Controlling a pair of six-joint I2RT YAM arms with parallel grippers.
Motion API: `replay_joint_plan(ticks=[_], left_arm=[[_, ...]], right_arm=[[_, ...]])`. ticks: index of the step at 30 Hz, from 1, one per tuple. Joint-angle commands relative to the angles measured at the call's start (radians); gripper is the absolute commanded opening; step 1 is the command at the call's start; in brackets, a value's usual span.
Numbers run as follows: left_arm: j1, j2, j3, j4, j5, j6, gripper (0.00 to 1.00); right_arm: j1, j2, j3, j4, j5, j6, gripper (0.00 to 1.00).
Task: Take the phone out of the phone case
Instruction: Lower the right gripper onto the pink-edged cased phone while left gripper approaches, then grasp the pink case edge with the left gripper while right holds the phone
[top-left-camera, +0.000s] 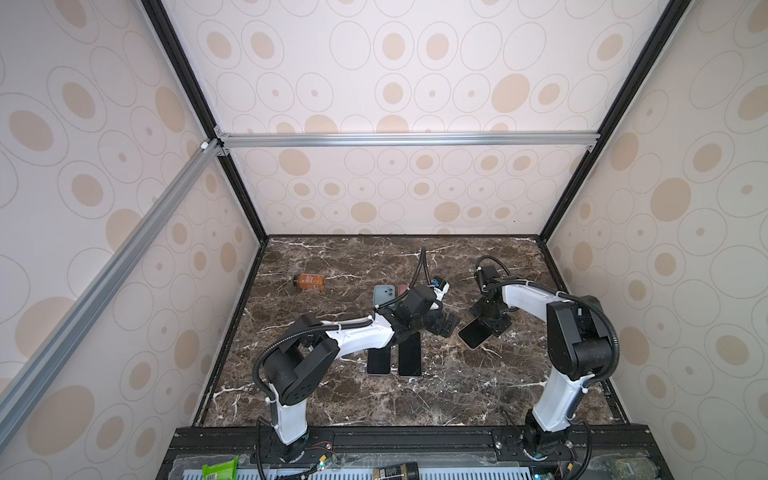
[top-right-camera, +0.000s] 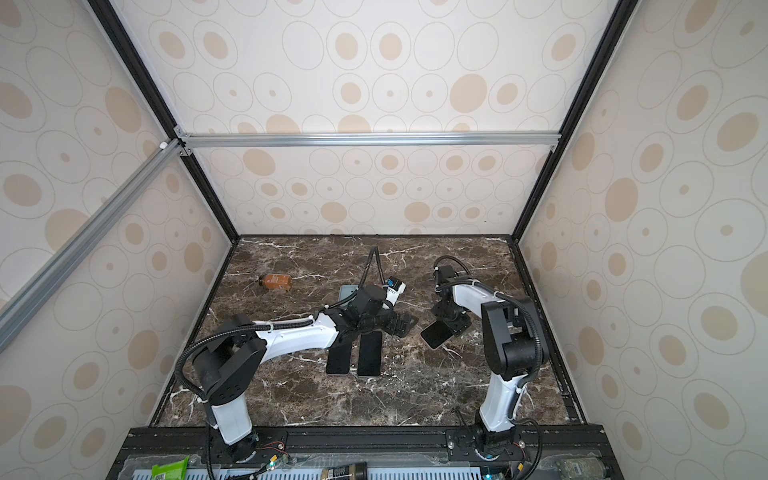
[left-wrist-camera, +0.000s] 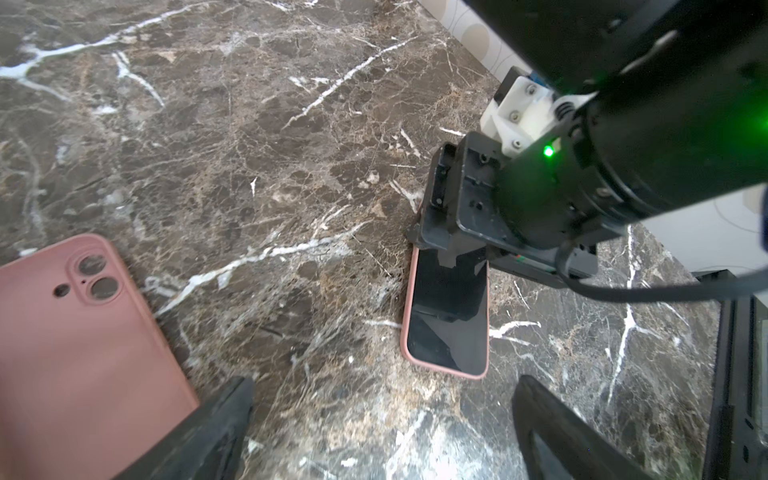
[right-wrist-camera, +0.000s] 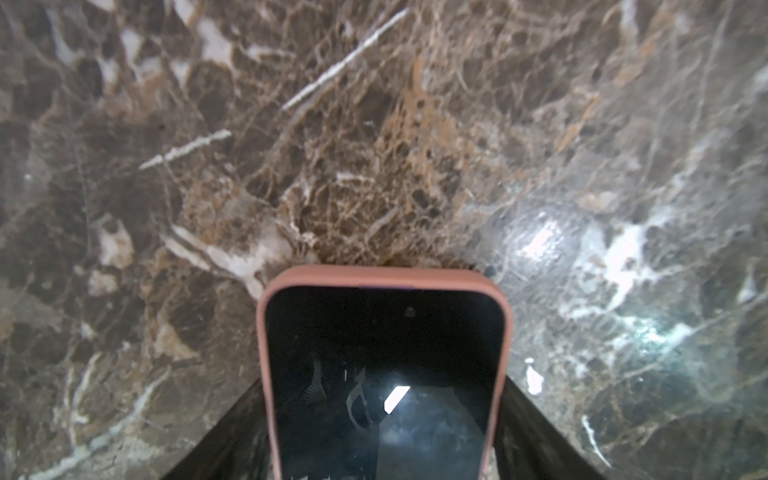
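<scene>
Since nothing legible turns up: label on the orange-brown bottle lying on its side at far left is too small to read, same for the dark labelled jar and green packet on the front ledge

Task item: black-screened phone, screen up, glossy glass, rounded corners, sitting in its dusty-pink soft case, matte rim wrapping every visible edge. It's on the brown marble-pattern tabletop, right of centre, skewed to the table edges

right claw straddles one end of it, one black finger along each long side of the case. Fingers sit right at the rim, pinching it. Can't tell if that end is flat on the marble

left claw released, fingers spread wide over bare marble, nothing between them. Phone's free end is just ahead of it, apart

Around: second pink case, back up, round camera cut-outs, just beside the left claw. Grey-green phone-shaped back next to it. One black slab phone and a second black slab phone, screens up, side by side. Left forearm covers their far ends and most of the second pink case in both top views
</scene>
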Motion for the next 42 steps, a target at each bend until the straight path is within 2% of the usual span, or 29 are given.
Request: replay_joint_plan(ticks=[1,6,10,15,20,26,29,34,42], left_arm=[[-0.003,0.040,0.069,-0.055,0.026,-0.035,0.97],[0.000,0.100,0.133,-0.089,0.059,-0.072,0.95],[0.001,0.149,0.176,-0.116,0.098,-0.094,0.89],[0.002,0.196,0.203,-0.122,0.166,-0.111,0.89],[0.002,0.239,0.217,-0.086,0.277,-0.148,0.89],[0.001,0.283,0.226,-0.010,0.404,-0.225,0.81],[0.002,0.300,0.230,0.007,0.424,-0.245,0.78],[0.000,0.334,0.264,0.022,0.468,-0.271,0.67],[-0.003,0.347,0.279,0.018,0.477,-0.276,0.49]], right_arm=[[-0.015,-0.023,-0.036,0.007,-0.084,-0.067,0.74],[-0.051,-0.105,-0.136,0.096,-0.170,-0.146,0.73],[-0.084,-0.143,-0.209,0.184,-0.274,-0.245,0.73],[-0.167,-0.183,-0.328,0.278,-0.405,-0.314,0.73],[-0.233,-0.209,-0.403,0.346,-0.487,-0.330,0.73],[-0.271,-0.201,-0.435,0.394,-0.551,-0.313,0.73],[-0.285,-0.197,-0.447,0.417,-0.574,-0.297,0.73],[-0.289,-0.195,-0.464,0.445,-0.597,-0.274,0.73],[-0.295,-0.200,-0.483,0.469,-0.604,-0.254,0.73]])
